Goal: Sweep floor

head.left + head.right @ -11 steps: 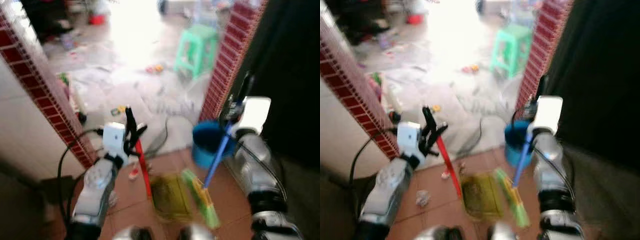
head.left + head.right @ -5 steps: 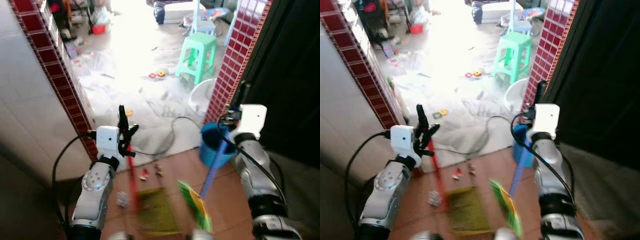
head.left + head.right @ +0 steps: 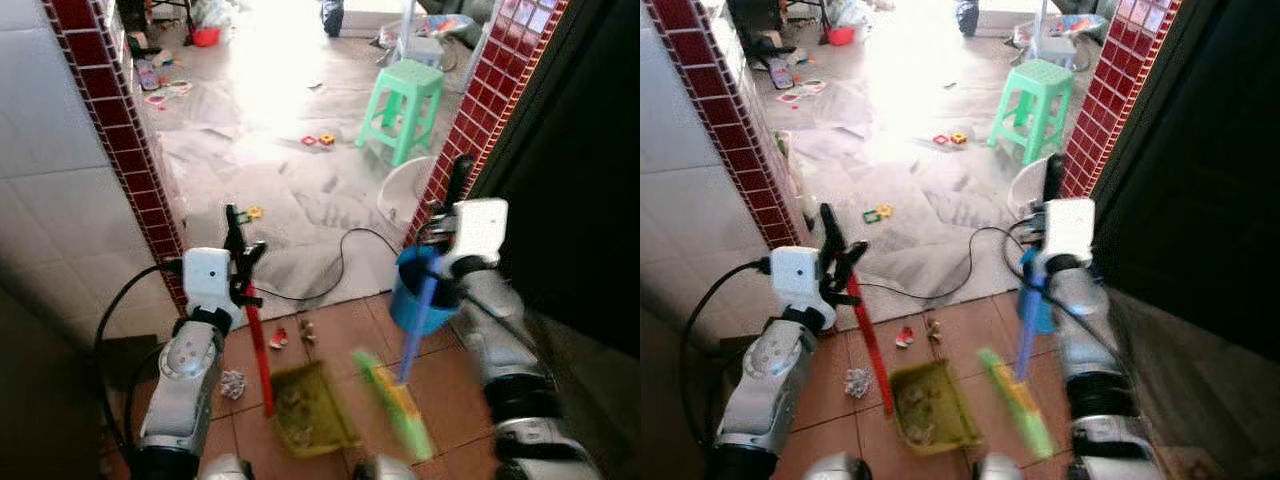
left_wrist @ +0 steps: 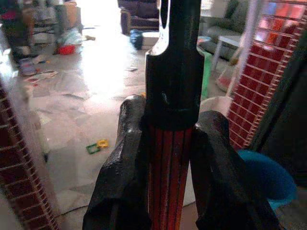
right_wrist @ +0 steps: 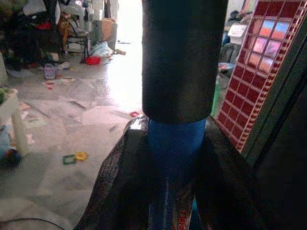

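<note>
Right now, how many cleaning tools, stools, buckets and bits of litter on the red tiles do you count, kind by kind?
Cleaning tools: 2, dustpan on its red handle and broom with blue handle.
Green stool: 1.
Blue bucket: 1.
Litter on the tiles: 3, crumpled wad, red scrap, small brown bit.
Total: 7.

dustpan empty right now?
No, the yellow dustpan by the left hand has a pile of grey debris lying in it.
</note>
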Motion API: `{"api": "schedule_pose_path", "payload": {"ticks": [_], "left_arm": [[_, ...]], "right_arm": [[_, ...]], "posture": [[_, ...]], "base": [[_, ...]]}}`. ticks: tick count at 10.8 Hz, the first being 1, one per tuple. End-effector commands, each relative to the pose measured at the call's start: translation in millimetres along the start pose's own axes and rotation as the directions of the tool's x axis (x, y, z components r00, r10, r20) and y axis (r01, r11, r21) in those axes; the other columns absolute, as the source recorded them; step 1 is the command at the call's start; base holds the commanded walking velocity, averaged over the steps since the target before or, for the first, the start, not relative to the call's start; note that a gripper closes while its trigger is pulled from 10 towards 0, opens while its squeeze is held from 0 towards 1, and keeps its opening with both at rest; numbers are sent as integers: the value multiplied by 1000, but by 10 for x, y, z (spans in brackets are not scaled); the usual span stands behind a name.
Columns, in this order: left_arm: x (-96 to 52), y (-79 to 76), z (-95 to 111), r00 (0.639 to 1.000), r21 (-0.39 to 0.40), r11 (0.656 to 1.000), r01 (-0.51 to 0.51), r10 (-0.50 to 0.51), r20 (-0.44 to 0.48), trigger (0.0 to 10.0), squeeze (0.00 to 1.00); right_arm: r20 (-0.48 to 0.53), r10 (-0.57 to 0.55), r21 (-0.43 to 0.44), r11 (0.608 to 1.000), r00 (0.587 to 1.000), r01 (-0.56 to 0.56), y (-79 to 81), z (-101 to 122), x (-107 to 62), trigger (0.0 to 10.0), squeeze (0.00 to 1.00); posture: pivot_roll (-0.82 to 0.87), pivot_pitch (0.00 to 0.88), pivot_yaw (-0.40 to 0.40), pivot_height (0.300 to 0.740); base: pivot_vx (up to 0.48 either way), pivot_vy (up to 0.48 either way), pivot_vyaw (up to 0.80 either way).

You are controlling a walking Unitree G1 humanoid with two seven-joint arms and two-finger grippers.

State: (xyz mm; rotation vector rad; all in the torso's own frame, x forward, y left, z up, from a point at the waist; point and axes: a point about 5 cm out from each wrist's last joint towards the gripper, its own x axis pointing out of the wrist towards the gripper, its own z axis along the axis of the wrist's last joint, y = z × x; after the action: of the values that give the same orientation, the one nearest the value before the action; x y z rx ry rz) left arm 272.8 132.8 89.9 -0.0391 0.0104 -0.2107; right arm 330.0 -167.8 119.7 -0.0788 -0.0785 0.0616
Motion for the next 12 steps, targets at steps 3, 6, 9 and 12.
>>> {"api": "schedule_pose_path", "payload": {"ticks": [3,6,9,12], "left_arm": [[136,1,235,994,31,998,55,-58,91,10000,0],[167,49,298,993,29,999,42,-45,107,10000,0],[104,35,204,996,18,999,45,-47,73,10000,0],[123,21,200,996,3,999,45,-45,72,10000,0]], "right_arm": [[67,-50,-7,999,997,51,-79,120,38,10000,0],[85,-79,-66,994,993,85,-165,168,45,10000,0],[44,-88,-52,995,995,90,-180,55,-38,10000,0],[46,-81,-62,995,996,84,-177,49,-59,10000,0]], "posture": [[-75,0,55,740],[-85,0,58,740],[-81,0,52,740],[-101,0,65,740]], "base": [[0,-404,-379],[0,-399,0],[0,-369,0],[0,-356,0]]}}
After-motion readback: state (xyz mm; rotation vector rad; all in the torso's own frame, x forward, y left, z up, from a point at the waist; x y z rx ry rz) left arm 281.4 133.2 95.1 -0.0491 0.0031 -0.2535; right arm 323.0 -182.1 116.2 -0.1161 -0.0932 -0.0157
